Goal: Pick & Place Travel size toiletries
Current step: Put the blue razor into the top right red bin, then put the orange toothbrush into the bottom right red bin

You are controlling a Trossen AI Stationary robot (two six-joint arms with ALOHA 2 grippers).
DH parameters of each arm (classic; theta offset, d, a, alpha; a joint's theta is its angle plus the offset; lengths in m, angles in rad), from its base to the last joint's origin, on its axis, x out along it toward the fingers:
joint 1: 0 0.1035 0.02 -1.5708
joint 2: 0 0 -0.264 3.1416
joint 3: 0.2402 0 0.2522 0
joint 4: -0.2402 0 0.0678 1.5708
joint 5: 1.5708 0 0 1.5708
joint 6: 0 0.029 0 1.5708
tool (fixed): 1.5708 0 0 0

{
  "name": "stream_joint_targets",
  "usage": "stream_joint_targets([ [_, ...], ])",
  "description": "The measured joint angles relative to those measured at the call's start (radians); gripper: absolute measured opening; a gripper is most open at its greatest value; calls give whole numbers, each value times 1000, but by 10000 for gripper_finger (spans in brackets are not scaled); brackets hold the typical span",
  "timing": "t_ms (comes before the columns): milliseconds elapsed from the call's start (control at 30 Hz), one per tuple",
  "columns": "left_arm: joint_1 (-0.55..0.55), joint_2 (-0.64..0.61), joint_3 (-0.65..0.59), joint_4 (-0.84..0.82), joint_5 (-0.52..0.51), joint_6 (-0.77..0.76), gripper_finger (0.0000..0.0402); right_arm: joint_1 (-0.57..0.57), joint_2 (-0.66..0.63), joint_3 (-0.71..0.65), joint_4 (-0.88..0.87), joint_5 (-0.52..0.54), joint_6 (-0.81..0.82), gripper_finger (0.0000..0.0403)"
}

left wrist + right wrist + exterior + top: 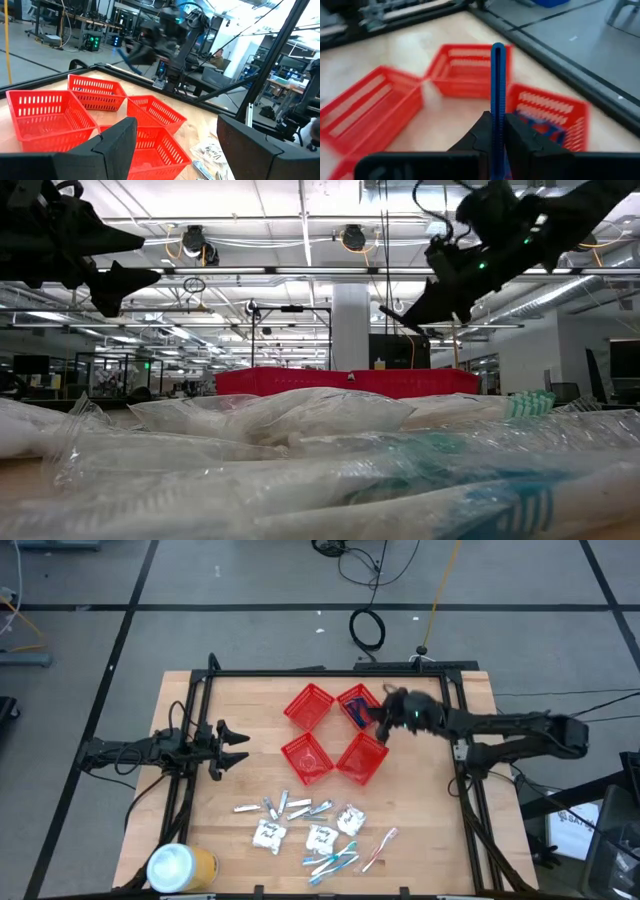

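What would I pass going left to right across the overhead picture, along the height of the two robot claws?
Left gripper, open and empty → the red baskets → right gripper, shut on a blue comb over the far right basket.

Table: my wooden table (230, 700).
Middle: four red mesh baskets (333, 733).
Near edge: scattered toiletries (310, 825).
Corner: yellow can (182, 867).

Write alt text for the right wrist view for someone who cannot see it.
The right gripper is shut on a dark blue comb, held above four red mesh baskets on a wooden table. One basket already holds something blue.
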Motion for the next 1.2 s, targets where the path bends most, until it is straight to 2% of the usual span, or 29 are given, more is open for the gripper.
stream_joint_targets([
  [133, 0, 0, 0, 0, 0, 0, 271, -125, 89, 1, 81, -115, 16, 23],
  [233, 0, 0, 0, 0, 0, 0, 271, -159, 173, 1, 177, -177, 26, 24],
  [467, 0, 0, 0, 0, 0, 0, 271, -161, 310, 1, 276, -170, 9, 27],
  [733, 0, 0, 0, 0, 0, 0, 271, -161, 331, 1, 291, -45, 9, 71],
  [1100, 0, 0, 0, 0, 0, 0, 271, -158, 331, 1, 320, -47, -37, 127],
  [1200, 0, 0, 0, 0, 0, 0, 271, -158, 312, 1, 325, -109, -37, 132],
])
